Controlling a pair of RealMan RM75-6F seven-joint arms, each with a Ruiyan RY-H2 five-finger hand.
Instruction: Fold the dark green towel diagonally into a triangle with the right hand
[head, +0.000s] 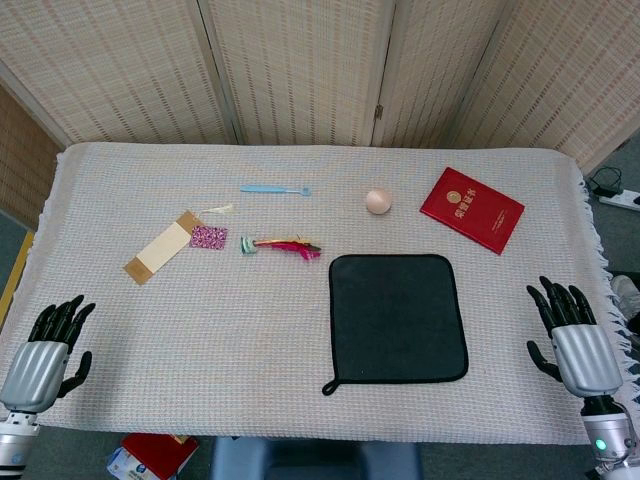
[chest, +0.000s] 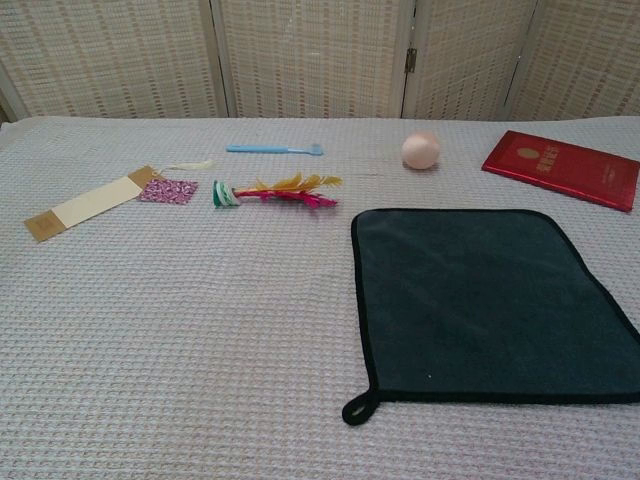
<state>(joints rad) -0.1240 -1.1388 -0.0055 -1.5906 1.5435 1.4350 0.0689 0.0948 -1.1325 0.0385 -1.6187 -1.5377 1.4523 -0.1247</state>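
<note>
The dark green towel (head: 396, 317) lies flat and unfolded on the table, right of centre, with a small hanging loop at its near left corner; the chest view shows the towel (chest: 490, 310) filling the right half. My right hand (head: 570, 335) rests at the table's right edge, a short way right of the towel, fingers apart and holding nothing. Far to the left, my left hand (head: 48, 345) sits near the front left corner, also empty with fingers spread. Neither hand appears in the chest view.
A red booklet (head: 472, 209) lies behind the towel to the right, a pink ball (head: 378, 201) behind it. Left of centre lie a feathered toy (head: 285, 246), a blue toothbrush (head: 275, 189) and a paper bookmark (head: 160, 247) with a patterned tag. A woven cloth (head: 200, 340) covers the table.
</note>
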